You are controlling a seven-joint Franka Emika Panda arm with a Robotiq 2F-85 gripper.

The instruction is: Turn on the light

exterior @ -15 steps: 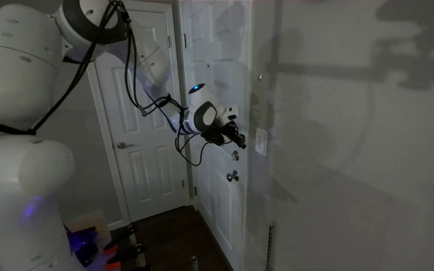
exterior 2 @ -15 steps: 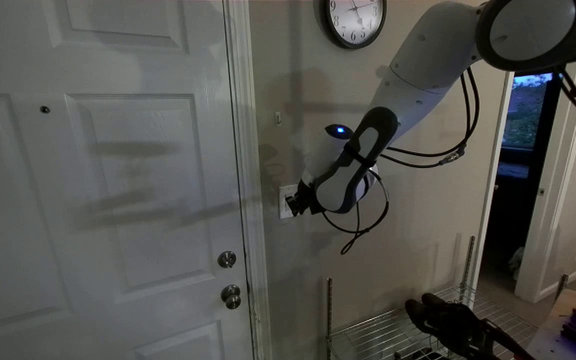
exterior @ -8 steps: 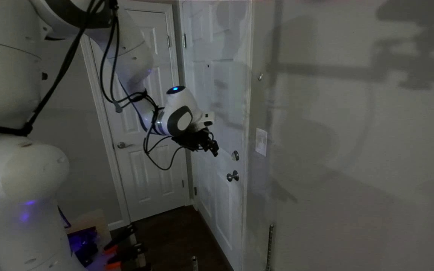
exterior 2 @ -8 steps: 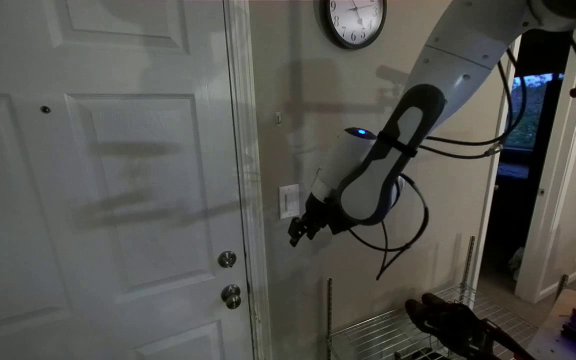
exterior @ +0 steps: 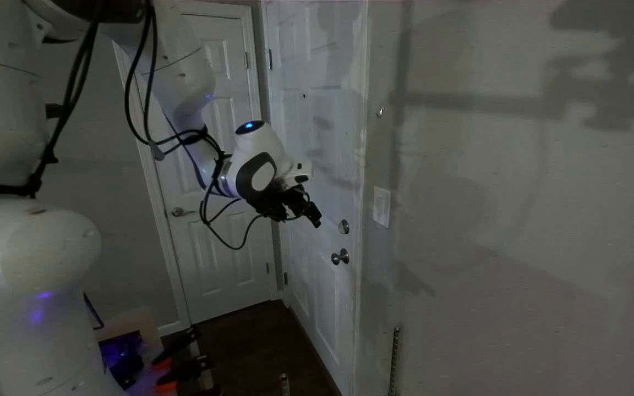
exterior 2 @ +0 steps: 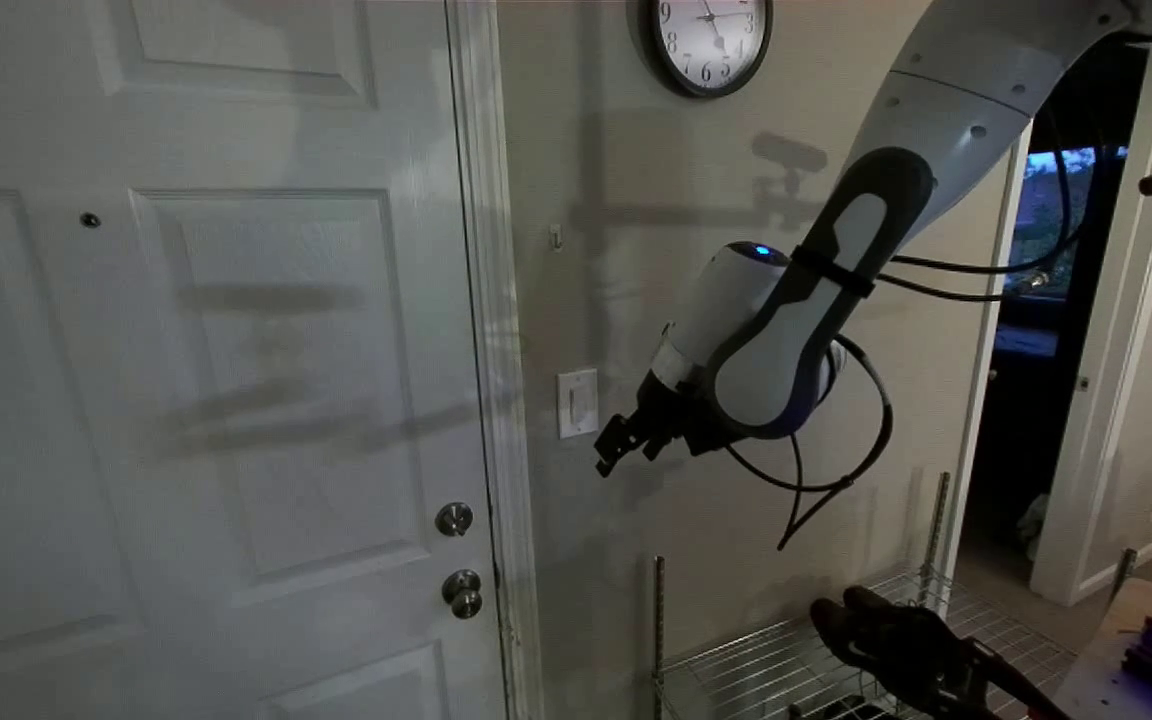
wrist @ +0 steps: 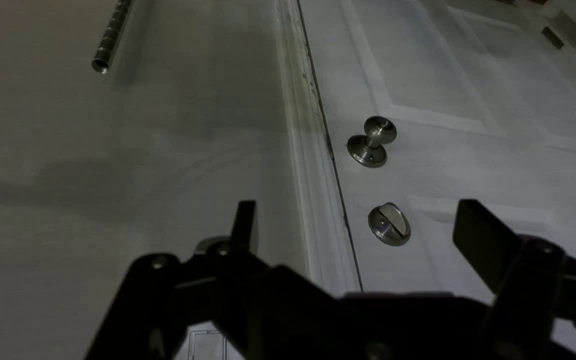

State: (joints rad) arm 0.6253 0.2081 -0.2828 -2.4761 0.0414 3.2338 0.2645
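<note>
The light itself is out of view; its switch is a pale upright wall plate [exterior 2: 578, 403] beside the door frame, also visible as a plate [exterior: 381, 207] in an exterior view. At the bottom of the wrist view a corner of the plate [wrist: 207, 346] shows, mostly covered by my gripper. My black gripper [wrist: 355, 212] stands open, its two fingertips wide apart, with no object held. In an exterior view the gripper [exterior 2: 628, 460] hangs just right of and below the plate, pointing down toward the wall; from another side the gripper [exterior: 312, 217] is clearly off the wall.
A white door [exterior 2: 266, 330] carries a deadbolt [wrist: 389, 224] and a round knob [wrist: 379, 131]. Below the arm is a wire rack with a metal post [exterior 2: 658, 630] and a dark object [exterior 2: 896, 650] on it. A small hook [exterior 2: 556, 237] sits above the plate.
My gripper has drawn back from in front of the switch plate, leaving it uncovered, dropping at first and then rising slightly. Its fingers have spread apart.
</note>
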